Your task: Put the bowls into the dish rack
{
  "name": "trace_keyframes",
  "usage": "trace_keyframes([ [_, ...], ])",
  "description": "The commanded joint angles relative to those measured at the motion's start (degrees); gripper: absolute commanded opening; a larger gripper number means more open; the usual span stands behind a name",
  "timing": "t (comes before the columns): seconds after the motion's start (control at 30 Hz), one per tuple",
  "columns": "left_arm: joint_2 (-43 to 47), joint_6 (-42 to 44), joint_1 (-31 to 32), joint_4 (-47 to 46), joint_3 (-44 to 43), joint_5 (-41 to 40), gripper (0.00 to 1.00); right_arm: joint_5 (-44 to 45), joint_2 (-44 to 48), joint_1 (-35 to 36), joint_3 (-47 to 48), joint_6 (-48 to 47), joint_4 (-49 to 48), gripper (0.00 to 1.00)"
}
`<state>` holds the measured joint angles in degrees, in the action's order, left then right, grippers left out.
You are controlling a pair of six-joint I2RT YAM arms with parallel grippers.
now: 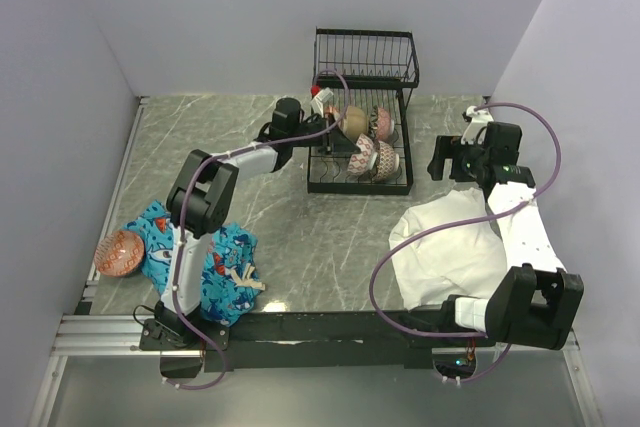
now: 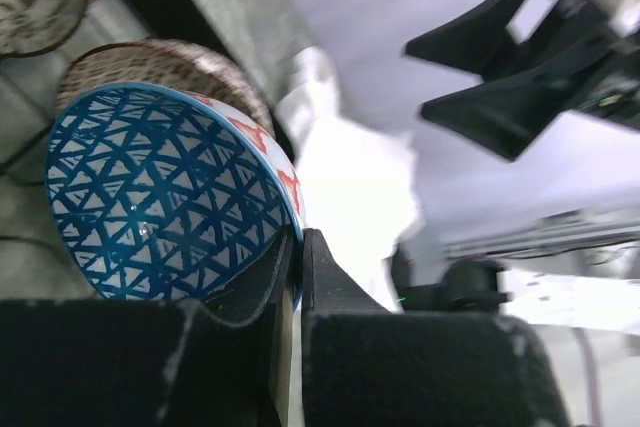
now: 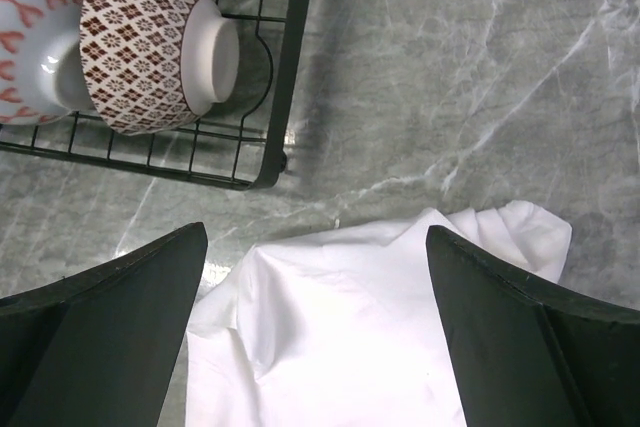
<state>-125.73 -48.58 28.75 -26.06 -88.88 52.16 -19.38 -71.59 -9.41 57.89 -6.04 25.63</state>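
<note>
My left gripper (image 2: 298,247) is shut on the rim of a bowl (image 2: 160,197) that is blue with triangles inside and white with red marks outside. In the top view that gripper (image 1: 316,112) holds the bowl (image 1: 322,97) at the front middle of the black wire dish rack (image 1: 405,185). Several patterned bowls lie on their sides in the rack's base, among them a tan one (image 1: 352,122) and a brown diamond one (image 3: 140,52). An orange bowl (image 1: 118,252) sits at the table's left edge. My right gripper (image 3: 316,235) stands open over a white cloth (image 3: 400,327), right of the rack.
A blue patterned cloth (image 1: 200,257) lies by the left arm's base, next to the orange bowl. The white cloth (image 1: 450,247) covers the table's front right. The rack's raised upper basket (image 1: 365,57) stands against the back wall. Grey walls close in both sides.
</note>
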Motion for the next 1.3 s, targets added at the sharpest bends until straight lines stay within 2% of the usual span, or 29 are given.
trace_keyframes([
  [0.0,-1.1,-15.6,-0.2,-19.5,0.6,2.2,0.01,1.7,0.6,-0.5,3.5,-1.1,1.3,0.99],
  [0.33,-3.9,-21.6,-0.5,-20.3,3.6,-3.6,0.01,2.9,-3.0,-0.3,9.3,-2.0,3.8,0.99],
  [0.7,-7.2,-23.2,-0.1,-16.8,4.0,-6.4,0.01,3.0,-3.8,0.4,9.3,-2.2,4.3,0.99],
  [0.83,-8.5,-24.0,0.8,-16.6,2.9,-7.2,0.04,3.0,-4.2,0.4,9.3,-2.3,4.5,0.99],
  [0.93,-8.6,-24.1,1.2,-16.4,2.0,-7.3,0.13,2.9,-4.6,0.7,9.3,-2.1,4.4,0.99],
  [1.07,-8.2,-23.8,1.0,-15.9,1.8,-7.6,0.34,2.9,-5.7,1.6,9.9,-2.0,3.9,0.99],
  [1.17,-8.2,-23.7,0.8,-15.6,1.5,-7.6,0.42,3.2,-6.5,2.5,10.8,-2.0,3.4,0.99],
  [1.27,-8.0,-22.9,0.8,-15.9,1.1,-7.6,0.44,3.3,-7.2,2.9,11.5,-2.1,3.3,0.99],
])
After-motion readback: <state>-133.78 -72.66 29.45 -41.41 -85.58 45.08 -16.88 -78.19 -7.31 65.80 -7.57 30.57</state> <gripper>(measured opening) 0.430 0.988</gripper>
